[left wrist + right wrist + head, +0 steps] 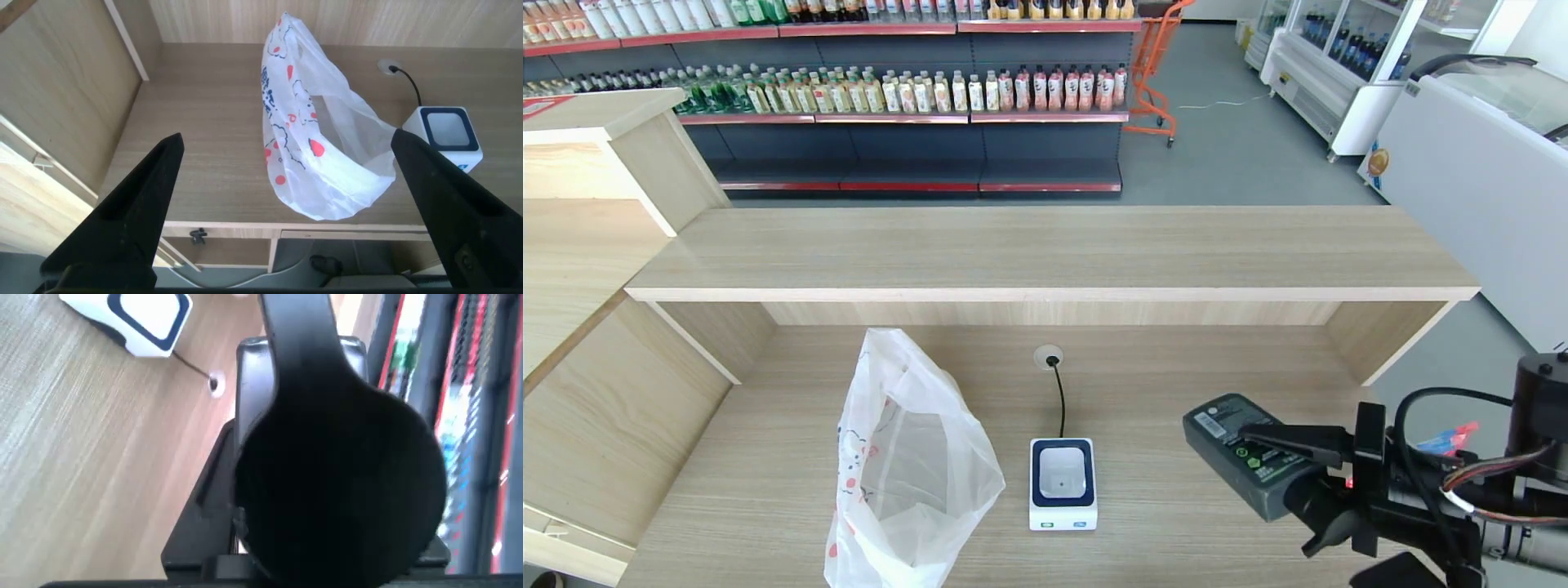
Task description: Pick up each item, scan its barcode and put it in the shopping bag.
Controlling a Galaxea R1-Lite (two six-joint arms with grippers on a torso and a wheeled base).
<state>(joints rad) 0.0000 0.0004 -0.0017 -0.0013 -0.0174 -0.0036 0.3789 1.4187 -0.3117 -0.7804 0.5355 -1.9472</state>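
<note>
Surface: pale wood-grain counter (1176, 359), low desk level walled by a raised wooden ledge (1045, 245) along the far side.
Room: shop floor beyond the ledge, with long red-edged shelves of bottled drinks (890, 90), an orange metal trolley (1156, 65) beside them and white glass-topped freezers (1462, 147) to the right.
Item: dark grey-green rectangular pack (1217, 425) with white and green labels on its upper face, held tilted in the air above the right part of the counter, well right of the scanner.
Right gripper (1262, 445): clamped on the pack – one black finger laid across the labelled face, the other underneath.
Left gripper (288, 143): black fingers (147, 204) spread wide with nothing between them, hanging over the near edge of the counter, above the bag.
Bag: thin white translucent plastic shopping bag (907, 465) printed with red and blue marks, standing open on the left part of the counter, just left of the scanner.
Scanner: small white box scanner with a dark blue frame (1062, 483), flat on the counter centre, thin black cable (1060, 400) running to a round grommet hole (1049, 357).
Head view alone: the freezers and the pack's labels.
Left wrist view: bag's printed side (286, 139) and the scanner (445, 135) beyond it.
Right wrist view: close-up of the finger (302, 343) over the pack's grey edge (249, 384) – scanner (135, 318) and grommet (215, 382) on the wood below.
</note>
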